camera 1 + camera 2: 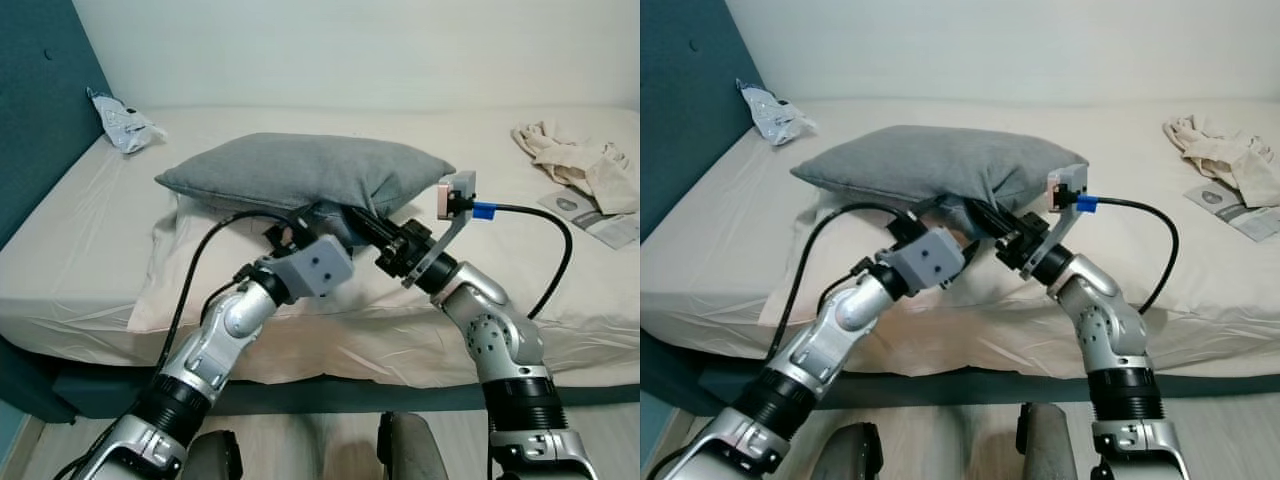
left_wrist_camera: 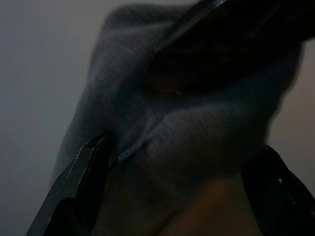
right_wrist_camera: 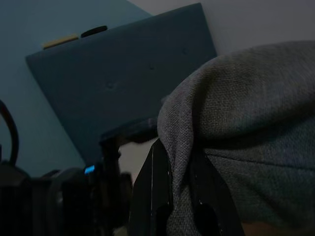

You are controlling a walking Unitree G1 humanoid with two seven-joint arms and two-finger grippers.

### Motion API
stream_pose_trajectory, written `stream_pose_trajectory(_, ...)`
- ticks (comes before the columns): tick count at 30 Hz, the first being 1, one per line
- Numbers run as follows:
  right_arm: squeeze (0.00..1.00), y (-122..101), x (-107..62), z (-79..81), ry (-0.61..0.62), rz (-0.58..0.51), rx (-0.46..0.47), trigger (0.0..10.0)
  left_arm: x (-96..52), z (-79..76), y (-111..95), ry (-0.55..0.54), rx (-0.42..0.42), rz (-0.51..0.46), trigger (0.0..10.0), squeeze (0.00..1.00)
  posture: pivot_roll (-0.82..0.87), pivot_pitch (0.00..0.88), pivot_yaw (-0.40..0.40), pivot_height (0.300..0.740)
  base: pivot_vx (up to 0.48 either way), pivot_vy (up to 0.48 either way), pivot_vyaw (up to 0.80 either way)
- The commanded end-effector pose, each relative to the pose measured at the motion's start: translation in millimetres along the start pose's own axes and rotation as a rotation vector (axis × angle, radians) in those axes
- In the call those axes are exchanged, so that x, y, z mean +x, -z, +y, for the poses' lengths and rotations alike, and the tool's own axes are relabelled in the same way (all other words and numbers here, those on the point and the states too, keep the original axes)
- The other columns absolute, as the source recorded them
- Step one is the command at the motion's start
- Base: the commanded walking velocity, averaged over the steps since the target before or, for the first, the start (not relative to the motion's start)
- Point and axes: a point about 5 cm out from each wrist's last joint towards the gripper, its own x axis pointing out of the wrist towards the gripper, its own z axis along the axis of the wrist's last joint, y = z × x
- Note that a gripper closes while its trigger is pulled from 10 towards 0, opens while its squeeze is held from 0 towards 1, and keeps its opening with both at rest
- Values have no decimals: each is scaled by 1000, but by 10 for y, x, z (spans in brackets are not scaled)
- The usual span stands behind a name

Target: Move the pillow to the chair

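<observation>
Right gripper pinching the near edge of the pillow: in the right wrist view, two black fingers pressed together on a fold of grey cloth. Left gripper just beside it, to the left, at the same near edge; in the left wrist view, fingers spread apart with grey cloth bunched between them, touching one finger, not yet squeezed. Whether the far tips bite cannot be told.

Pillow lying on the bed, atop a cream pillow, near edge raised a little where the grippers meet it. Teal headboard to the left, crumpled packet far left, cloth and leaflet far right. No chair in sight.

Judged step: taking hold, lift barely begun. Next move likely: pressing the left fingers together on the cloth, then raising both arms evenly to clear the cream pillow, then turning away to find the chair. A one-sided grip would probably let soft cloth sag or slip.
</observation>
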Motion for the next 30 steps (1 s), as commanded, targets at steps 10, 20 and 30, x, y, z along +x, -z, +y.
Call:
stream_pose_trajectory(10,0,257,-36,251,-187,182,-6,0,19,161,136,-169,-35,42,10000,0,-2,93,23,553,0,0,0)
stream_pose_trajectory(20,0,353,-234,214,-215,289,0,0,-36,203,254,-124,52,57,10000,0,-1,93,24,553,0,0,0)
stream_pose_trajectory(30,0,447,-278,267,-241,344,-18,0,58,125,107,-158,-122,-5,0,0,-6,83,31,553,0,0,0)
